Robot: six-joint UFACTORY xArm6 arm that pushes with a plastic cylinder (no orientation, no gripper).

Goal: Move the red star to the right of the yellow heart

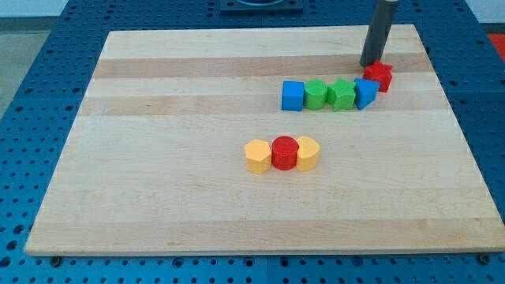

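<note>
The red star [380,76] lies at the view's upper right, touching the right end of a row of blocks. My tip [369,65] stands right against the star's upper left edge. The yellow heart [308,153] lies near the board's middle, at the right end of a short row, touching a red cylinder [284,152]. The star is well above and to the right of the heart.
A row next to the star holds a blue block [366,92], a green block [342,95], another green block [316,95] and a blue cube [293,95]. A yellow block [257,155] sits left of the red cylinder. The wooden board [158,197] lies on a blue perforated table.
</note>
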